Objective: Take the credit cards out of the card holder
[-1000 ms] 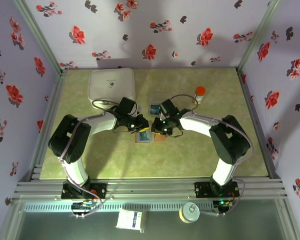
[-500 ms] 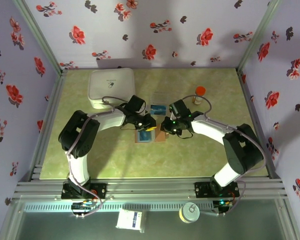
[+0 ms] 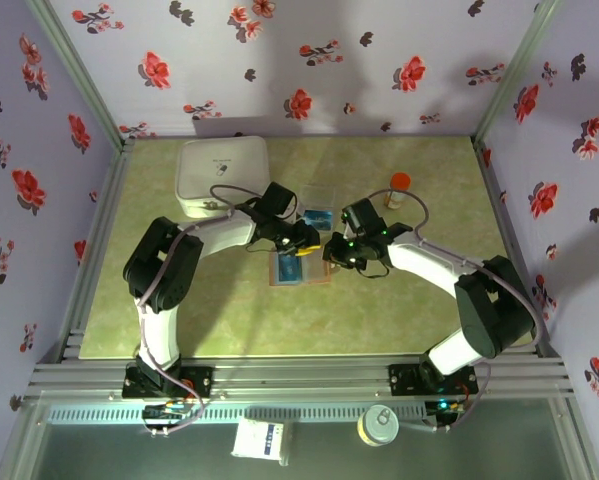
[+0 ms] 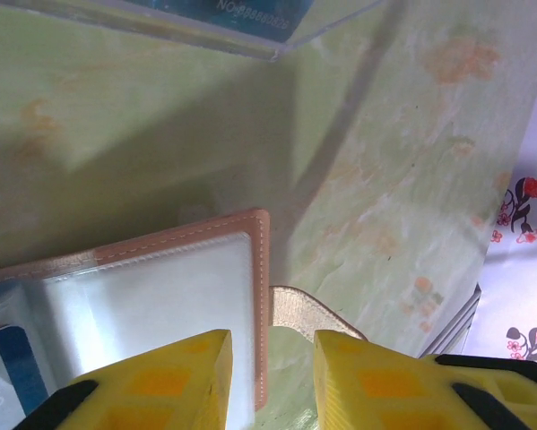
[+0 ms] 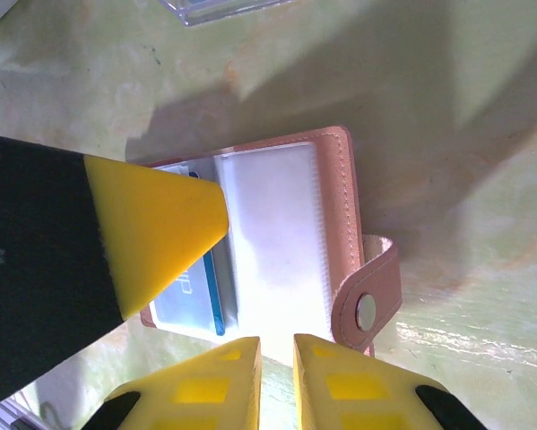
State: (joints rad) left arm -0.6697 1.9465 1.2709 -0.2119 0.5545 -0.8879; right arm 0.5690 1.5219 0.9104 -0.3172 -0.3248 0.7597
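The tan-brown leather card holder [image 3: 301,270] lies open on the green tabletop [image 3: 409,300] at the centre of the top view, with a blue credit card [image 5: 194,300] in its clear sleeve. A second blue card [image 3: 317,214] lies in the clear plastic tray [image 3: 317,192] just above it. The left tool [image 4: 270,381] is spread slightly, pinching nothing, with the holder's corner visible in the gap. The right tool [image 5: 277,376] is almost pressed together, a narrow empty slit remaining, near the holder's snap tab [image 5: 367,309]
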